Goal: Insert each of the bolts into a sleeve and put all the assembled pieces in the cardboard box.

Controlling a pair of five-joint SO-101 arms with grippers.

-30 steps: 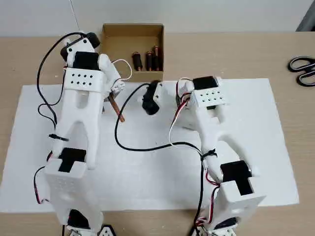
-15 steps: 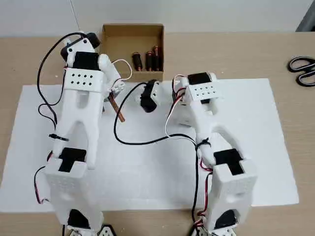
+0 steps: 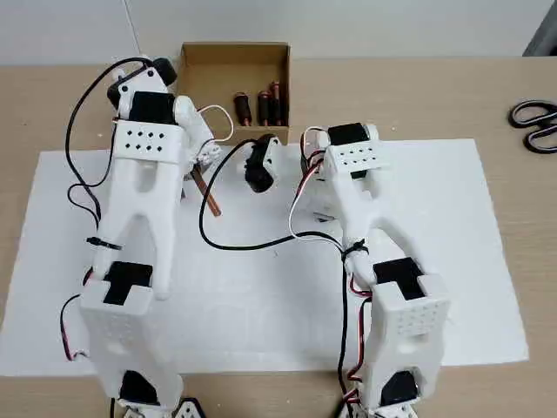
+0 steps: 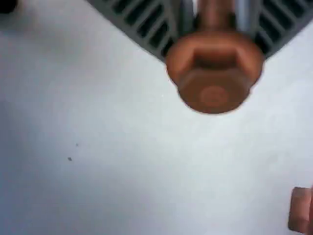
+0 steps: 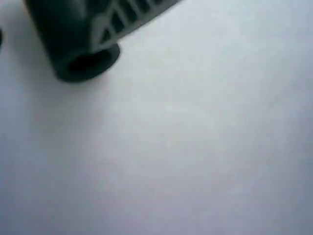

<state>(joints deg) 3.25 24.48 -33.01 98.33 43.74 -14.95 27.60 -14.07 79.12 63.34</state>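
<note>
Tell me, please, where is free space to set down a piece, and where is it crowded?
Free: the white sheet between the right arm and the sheet's right border; the sheet between both arms, from the black cable to the bases; the left half of the cardboard box. Crowded: in front of the box, where the held bolt, the cable and both arms meet.

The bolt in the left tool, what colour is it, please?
Copper-brown; the bolt shows best in the left wrist view.

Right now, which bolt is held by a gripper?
The bolt in the left gripper, bare copper with no sleeve on it; three others lie sleeved in the box.
</note>
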